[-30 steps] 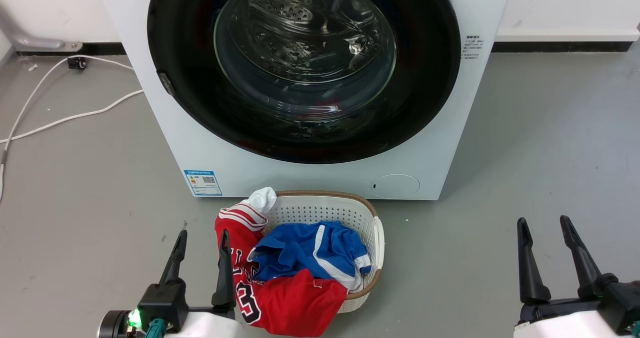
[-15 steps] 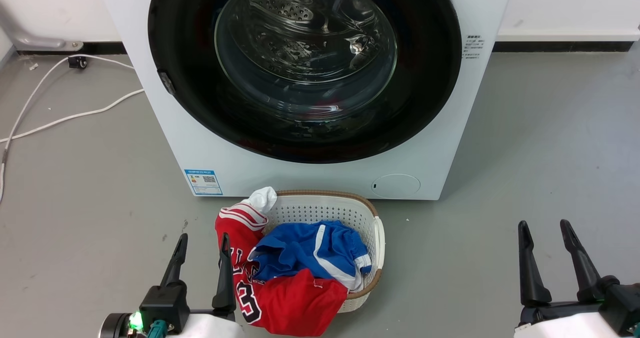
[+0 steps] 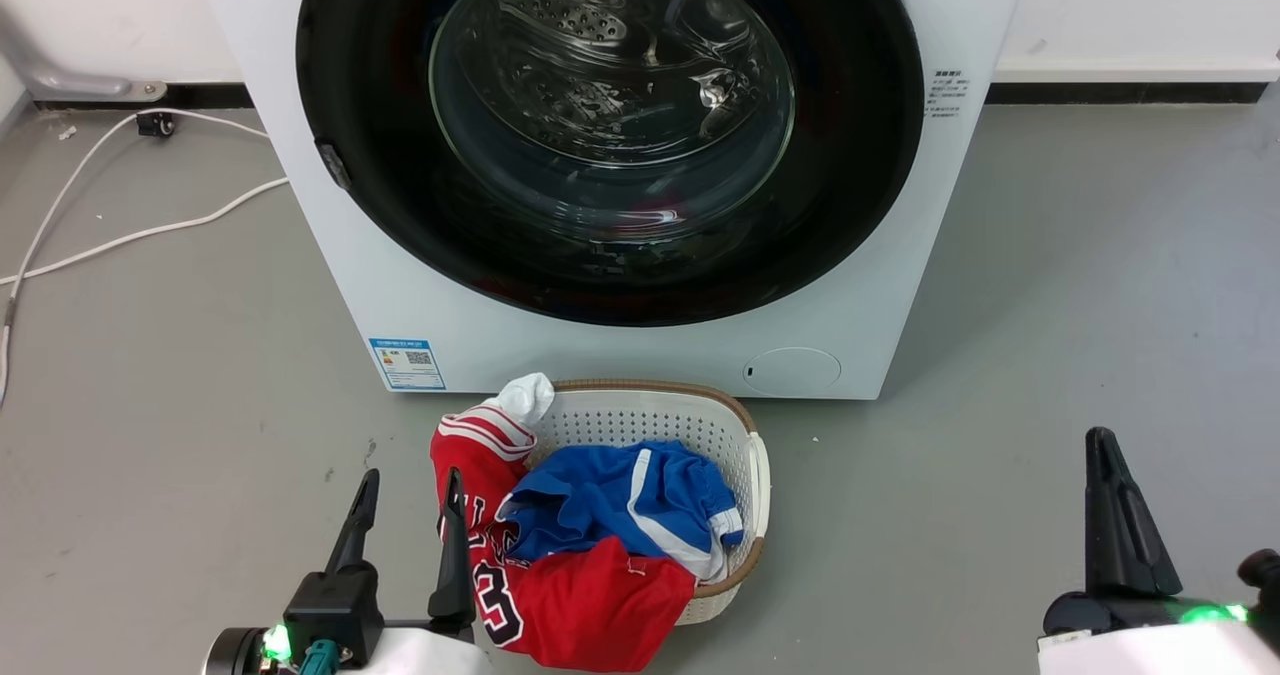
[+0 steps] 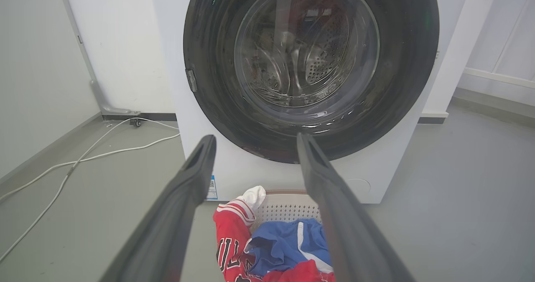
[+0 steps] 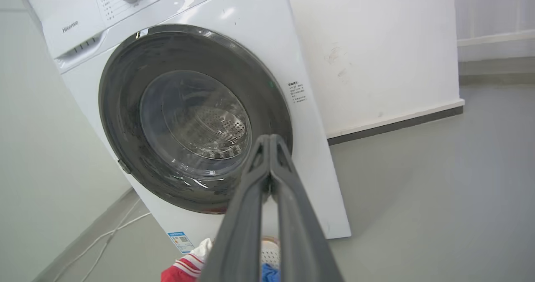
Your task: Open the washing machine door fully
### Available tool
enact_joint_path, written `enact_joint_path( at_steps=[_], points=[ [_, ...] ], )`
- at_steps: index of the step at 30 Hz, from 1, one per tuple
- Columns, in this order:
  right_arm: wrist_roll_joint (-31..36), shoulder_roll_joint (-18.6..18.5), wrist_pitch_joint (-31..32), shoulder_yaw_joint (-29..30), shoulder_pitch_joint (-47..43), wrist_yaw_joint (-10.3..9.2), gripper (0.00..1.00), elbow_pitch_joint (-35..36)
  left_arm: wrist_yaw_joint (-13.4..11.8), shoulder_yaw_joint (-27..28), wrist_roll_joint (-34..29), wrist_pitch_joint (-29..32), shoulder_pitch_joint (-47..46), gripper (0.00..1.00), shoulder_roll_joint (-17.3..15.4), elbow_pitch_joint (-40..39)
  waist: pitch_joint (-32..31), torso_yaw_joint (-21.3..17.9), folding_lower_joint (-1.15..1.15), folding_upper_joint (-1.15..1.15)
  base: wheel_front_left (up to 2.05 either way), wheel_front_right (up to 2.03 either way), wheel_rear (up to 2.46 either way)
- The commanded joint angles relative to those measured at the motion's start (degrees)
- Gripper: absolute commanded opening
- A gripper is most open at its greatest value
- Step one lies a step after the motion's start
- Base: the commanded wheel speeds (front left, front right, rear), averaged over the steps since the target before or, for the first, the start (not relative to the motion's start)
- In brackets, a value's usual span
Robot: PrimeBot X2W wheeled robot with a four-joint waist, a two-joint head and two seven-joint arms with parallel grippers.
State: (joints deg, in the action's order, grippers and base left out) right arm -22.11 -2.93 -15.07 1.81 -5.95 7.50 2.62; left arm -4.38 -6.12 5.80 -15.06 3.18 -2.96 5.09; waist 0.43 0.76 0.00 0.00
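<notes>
at far left we are seeing a white cable [image 3: 120, 240] lying on the floor [image 3: 200, 375]. our left gripper [image 3: 411, 478] is hovering with fingers apart beside the laundry basket [image 3: 640, 420]. behind it, the washing machine door [image 3: 610, 135] is sitting closed against the washing machine [image 3: 600, 355]. our right gripper [image 3: 1101, 441] is hovering at right, fingers pressed together, empty.

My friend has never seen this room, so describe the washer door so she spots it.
Find the big white washing machine against the wall, behind the laundry basket. Its door is the wide round panel on the front. It alone is glossy black, with a clear glass bowl at its centre.
</notes>
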Motion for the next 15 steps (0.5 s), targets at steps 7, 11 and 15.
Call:
enact_joint_path(
  at_steps=[7, 11, 15],
  points=[
    [-29.96, 0.13, -0.15, -2.87, 0.17, -0.01, 0.00, -3.10, -0.13, -0.12, 0.46, -0.18, 0.22, 1.00, 0.09, 0.19, -0.36, -0.04, 0.00, 0.00, 0.00, 0.00, 0.00],
    [-46.48, 0.07, -0.15, -5.29, 0.96, -0.01, 0.00, -4.04, -0.18, -0.25, 0.80, -0.18, 0.33, 1.00, 0.09, 0.33, -0.48, -0.11, 0.00, 0.00, 0.00, 0.00, 0.00],
    [-57.63, 0.08, -0.14, -6.82, 1.27, -0.01, 0.00, -2.99, -0.28, -0.16, 1.00, -0.18, 0.32, 1.00, 0.09, 0.34, -0.40, -0.25, 0.00, 0.00, 0.00, 0.00, 0.00]
  ],
)
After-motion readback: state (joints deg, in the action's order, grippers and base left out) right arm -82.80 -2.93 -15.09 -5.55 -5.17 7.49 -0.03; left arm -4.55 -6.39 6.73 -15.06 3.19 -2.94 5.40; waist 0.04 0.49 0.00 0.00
